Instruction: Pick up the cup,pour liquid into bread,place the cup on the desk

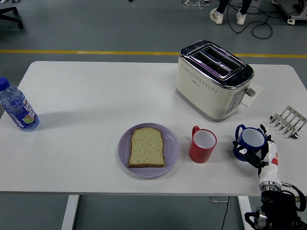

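A blue cup [250,140] with a side handle stands on the white table [86,96] at the right front. My right hand [256,157] comes up from the lower right corner, its fingers curled around the cup's near side. A red cup [202,144] stands just left of the blue one. A slice of bread [147,147] lies on a purple plate [171,152] left of the red cup. My left arm is out of view.
A cream toaster [213,79] stands behind the cups. A metal toast rack [288,121] sits at the right edge. A water bottle [17,106] stands at the far left edge. A person's feet [228,15] show on the floor beyond the table.
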Tool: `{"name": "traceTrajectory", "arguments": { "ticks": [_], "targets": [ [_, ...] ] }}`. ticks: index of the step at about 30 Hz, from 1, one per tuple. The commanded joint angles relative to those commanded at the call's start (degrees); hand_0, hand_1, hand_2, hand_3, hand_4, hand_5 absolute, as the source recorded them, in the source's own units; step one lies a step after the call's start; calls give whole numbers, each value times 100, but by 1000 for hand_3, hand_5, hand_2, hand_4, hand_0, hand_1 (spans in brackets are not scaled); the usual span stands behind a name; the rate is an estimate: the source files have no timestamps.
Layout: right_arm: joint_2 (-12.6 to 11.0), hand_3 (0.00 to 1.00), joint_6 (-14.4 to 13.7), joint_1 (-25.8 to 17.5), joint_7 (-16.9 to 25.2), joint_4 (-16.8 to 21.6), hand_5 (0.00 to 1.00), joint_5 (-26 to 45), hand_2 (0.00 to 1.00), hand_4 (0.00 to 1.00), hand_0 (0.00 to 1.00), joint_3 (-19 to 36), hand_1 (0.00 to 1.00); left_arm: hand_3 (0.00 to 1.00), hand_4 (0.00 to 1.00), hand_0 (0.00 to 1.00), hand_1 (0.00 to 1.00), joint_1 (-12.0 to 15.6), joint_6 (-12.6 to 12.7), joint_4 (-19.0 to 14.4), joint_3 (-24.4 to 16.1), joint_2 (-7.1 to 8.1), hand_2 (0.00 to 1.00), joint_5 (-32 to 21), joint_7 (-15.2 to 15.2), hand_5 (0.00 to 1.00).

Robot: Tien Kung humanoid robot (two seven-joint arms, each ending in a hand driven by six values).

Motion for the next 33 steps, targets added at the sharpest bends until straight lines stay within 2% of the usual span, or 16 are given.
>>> {"name": "traceTrajectory", "arguments": {
  "ticks": [4, 5, 10, 11, 16, 17, 22, 23, 28, 29, 33],
  "targets": [
    [2, 884, 26, 44, -18, -43, 88, 11, 870, 959, 932, -18, 787, 503, 240, 633, 641, -8, 0, 0, -20, -4, 652, 11, 0, 862],
    [3, 828, 32, 48, -25, -48, 86, 11, 813, 941, 892, -20, 737, 503, 240, 634, 642, -8, 1, 0, -23, -5, 652, 14, 0, 862],
    [9, 828, 38, 84, -71, -115, 86, 42, 813, 941, 892, -58, 737, 503, 240, 634, 642, -18, -1, 0, -30, -5, 652, 15, 2, 862],
    [12, 790, 40, 92, -74, -137, 97, 56, 771, 940, 862, -63, 697, 503, 240, 634, 642, -19, -1, 0, -32, -5, 652, 19, 1, 862],
    [21, 790, 38, 117, -27, -216, 97, 148, 771, 940, 862, -79, 697, 503, 240, 634, 642, -20, -1, 1, -47, -8, 652, 25, 2, 862],
    [23, 717, 35, 119, -15, -223, 90, 162, 698, 918, 777, -81, 631, 503, 240, 634, 641, -19, -1, 1, -48, -8, 652, 25, 2, 863],
    [28, 717, 27, 131, 84, -257, 90, 256, 698, 918, 777, -88, 631, 503, 240, 634, 641, -19, -1, 1, -51, -9, 652, 31, 2, 863],
    [29, 670, 27, 133, 105, -260, 85, 274, 659, 893, 706, -88, 588, 503, 240, 634, 641, -19, -1, 2, -50, -9, 652, 32, 3, 863],
    [29, 670, 30, 136, 191, -270, 85, 364, 659, 893, 706, -91, 588, 503, 240, 634, 641, -19, -2, 2, -54, -10, 652, 36, 3, 863],
    [29, 607, 34, 137, 200, -273, 79, 380, 601, 846, 592, -91, 527, 503, 239, 634, 641, -20, -3, 2, -52, -10, 652, 35, 4, 864],
    [29, 607, 82, 139, 255, -286, 79, 488, 601, 846, 592, -106, 527, 503, 239, 634, 641, -25, -2, 2, -58, -10, 652, 42, 4, 864]
  ]
}}
